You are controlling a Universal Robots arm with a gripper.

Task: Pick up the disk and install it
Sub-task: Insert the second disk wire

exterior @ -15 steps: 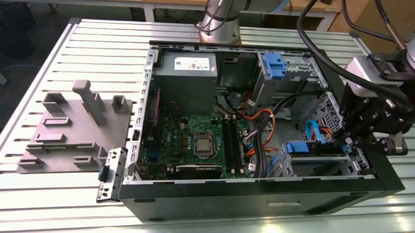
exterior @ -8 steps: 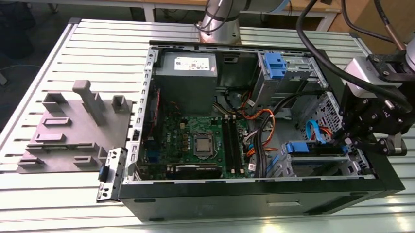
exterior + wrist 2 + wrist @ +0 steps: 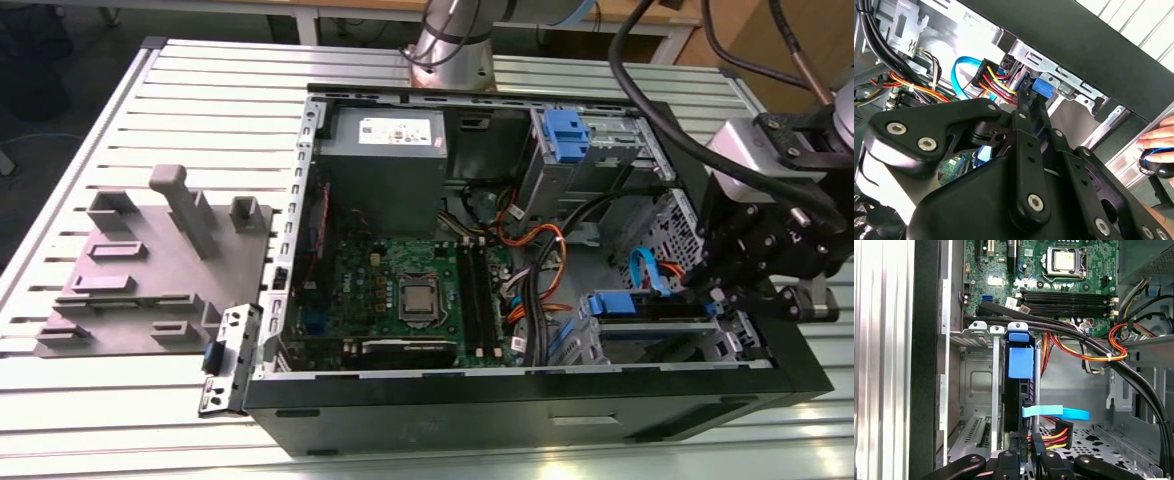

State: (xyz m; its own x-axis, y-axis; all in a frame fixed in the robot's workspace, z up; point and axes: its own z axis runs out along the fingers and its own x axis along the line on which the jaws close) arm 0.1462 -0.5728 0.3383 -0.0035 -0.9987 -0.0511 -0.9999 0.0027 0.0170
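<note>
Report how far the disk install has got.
Done: the disk stands on edge in the drive cage inside the open case. In hand: the tool sits at its end. Left: whether it is fully seated is hidden.

A slatted metal table [image 3: 174, 110] of pale ribbed panels carries the whole set-up. Lying directly on it, towards the exterior view's right, is an open black computer case [image 3: 534, 405] on its side, its interior facing up; towards the exterior view's left, close to the table's edge, lies a grey moulded fixture [image 3: 140, 270] with raised blocks and slots, a small metal bracket [image 3: 224, 360] resting between it and the case. The robot arm's base [image 3: 451, 45] stands at the table's far edge.
</note>
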